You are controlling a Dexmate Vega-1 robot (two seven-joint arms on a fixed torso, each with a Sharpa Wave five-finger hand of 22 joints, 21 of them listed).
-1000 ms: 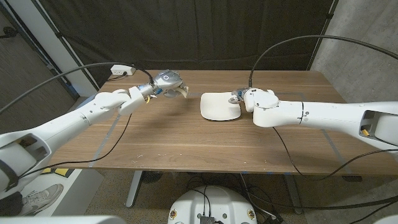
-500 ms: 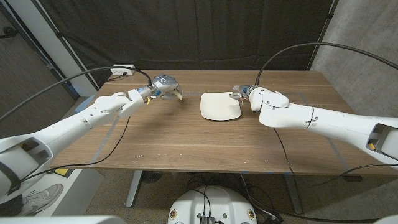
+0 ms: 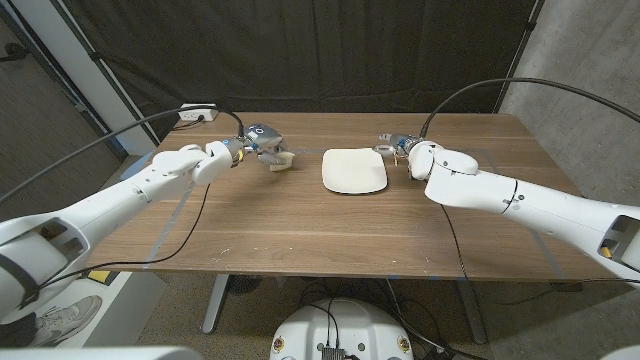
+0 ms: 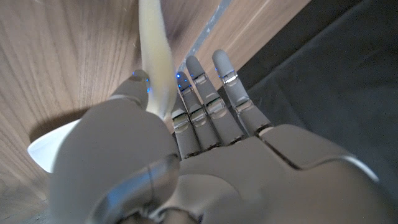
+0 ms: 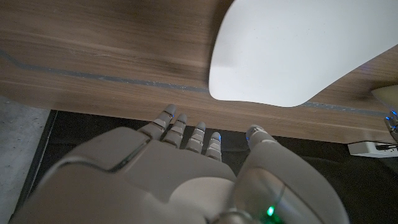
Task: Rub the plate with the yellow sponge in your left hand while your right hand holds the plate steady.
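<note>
A white rounded-square plate [image 3: 354,171] lies on the wooden table, a little behind its middle. To the plate's left, my left hand [image 3: 262,138] hovers and pinches a pale yellow sponge [image 3: 280,160] that hangs below its fingers. In the left wrist view the sponge [image 4: 155,56] runs as a thin strip between thumb and fingers, with the plate's edge [image 4: 53,146] beyond. By the plate's far right corner my right hand [image 3: 398,147] stays apart from it. The right wrist view has that hand [image 5: 186,180] holding nothing, fingers straight, beside the plate [image 5: 298,50].
A white power strip [image 3: 197,113] sits at the table's far left corner with cables leading off it. Thin blue tape lines [image 3: 166,226] mark the tabletop. A black curtain hangs behind the table, and bare wood lies in front of the plate.
My right hand has risen a little by the plate's far right corner. The left hand has dipped slightly with the sponge.
</note>
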